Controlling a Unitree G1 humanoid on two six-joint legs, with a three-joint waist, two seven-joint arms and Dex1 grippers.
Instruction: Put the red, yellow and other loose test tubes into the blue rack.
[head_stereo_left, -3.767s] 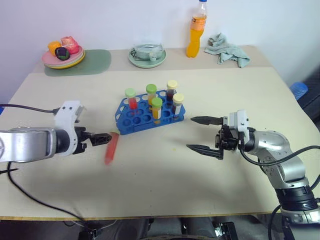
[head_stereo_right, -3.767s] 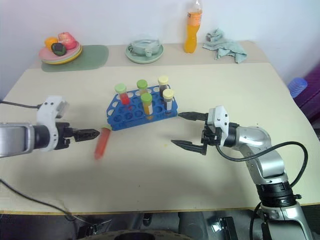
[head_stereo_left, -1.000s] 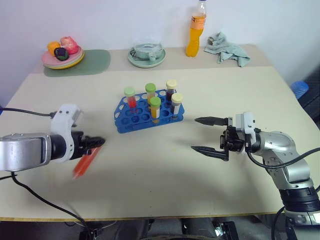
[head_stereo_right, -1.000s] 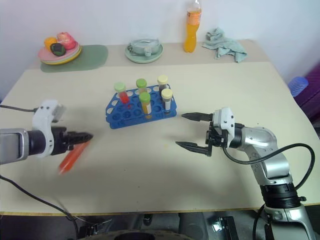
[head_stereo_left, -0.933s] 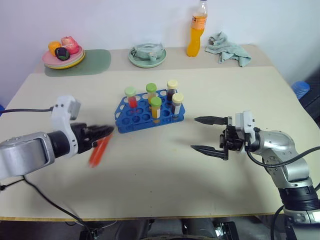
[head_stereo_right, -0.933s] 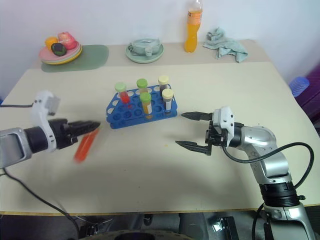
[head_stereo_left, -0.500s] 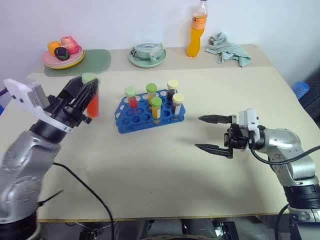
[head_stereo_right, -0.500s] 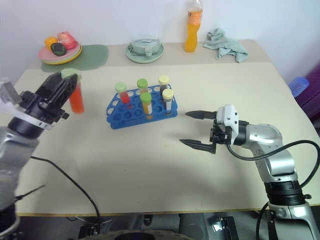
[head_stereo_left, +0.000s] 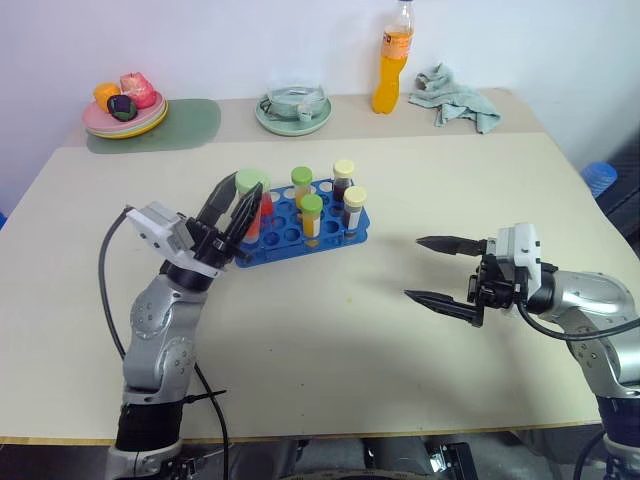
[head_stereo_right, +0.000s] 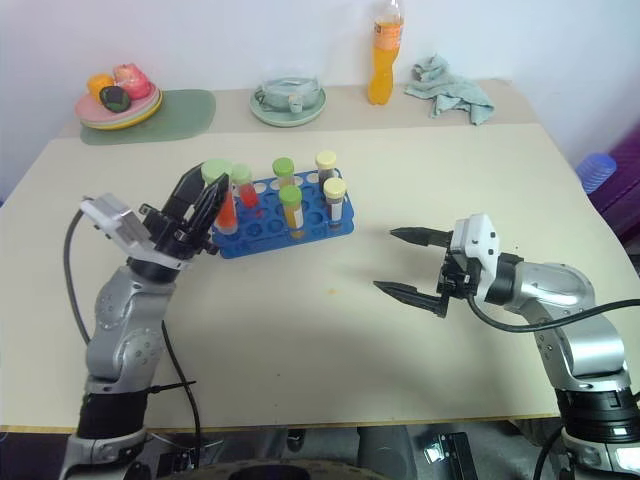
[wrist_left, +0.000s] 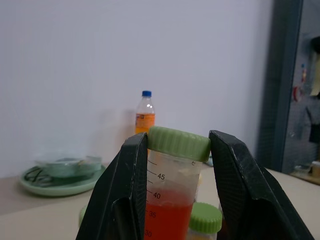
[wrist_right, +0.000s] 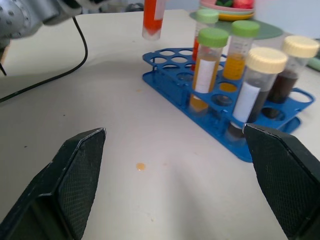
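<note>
A red test tube (head_stereo_left: 252, 205) is clamped upright in the left gripper (head_stereo_left: 238, 208) just above the near-left end of the blue rack (head_stereo_left: 300, 235), so lowering into an empty hole is called for, while the right gripper (head_stereo_left: 440, 272) is held wide apart, empty.

Left gripper (head_stereo_left: 236, 193) clamps a green-capped red tube (head_stereo_left: 254, 203) upright above the blue rack's (head_stereo_left: 300, 228) left end; right gripper (head_stereo_left: 443, 271) gapes wide over bare table (head_stereo_left: 330, 350).
</note>
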